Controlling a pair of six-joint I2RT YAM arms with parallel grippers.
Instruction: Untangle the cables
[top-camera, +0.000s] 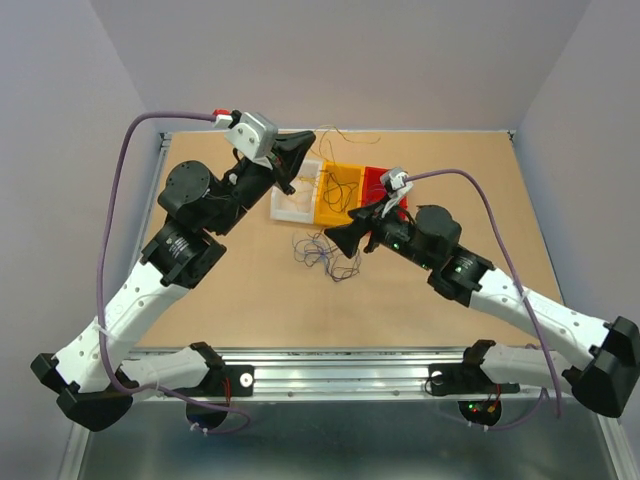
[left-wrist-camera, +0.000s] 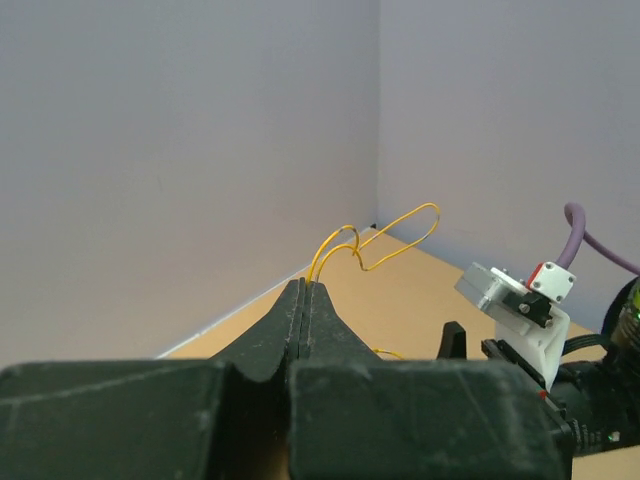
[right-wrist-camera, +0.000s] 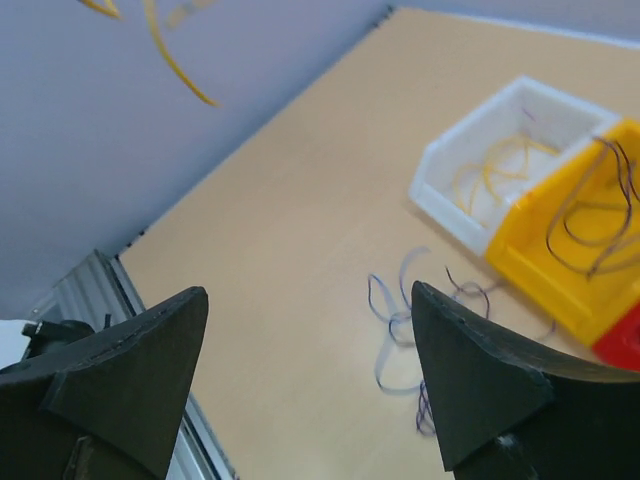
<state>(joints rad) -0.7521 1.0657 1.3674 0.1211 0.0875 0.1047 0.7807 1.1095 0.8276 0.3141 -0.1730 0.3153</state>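
Top external view: untangling is running partway. The left claw (left-wrist-camera: 305, 291), clamped on a yellow wire (left-wrist-camera: 400, 232), is hanging over the white bin (right-wrist-camera: 445, 205) by the surface's (top-camera: 230, 290) far edge. Black wires (right-wrist-camera: 600, 200) are lying in the yellow bin (right-wrist-camera: 530, 255). The right claw (right-wrist-camera: 308, 292), jaws spread, is hovering above the unsorted blue-purple tangle (right-wrist-camera: 400, 320) mid-surface.

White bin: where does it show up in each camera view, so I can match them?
Top external: white bin just above centre.
Left wrist: not in it.
Right wrist: upper right.
Shared landmark: the yellow bin right beside it, in those two views.
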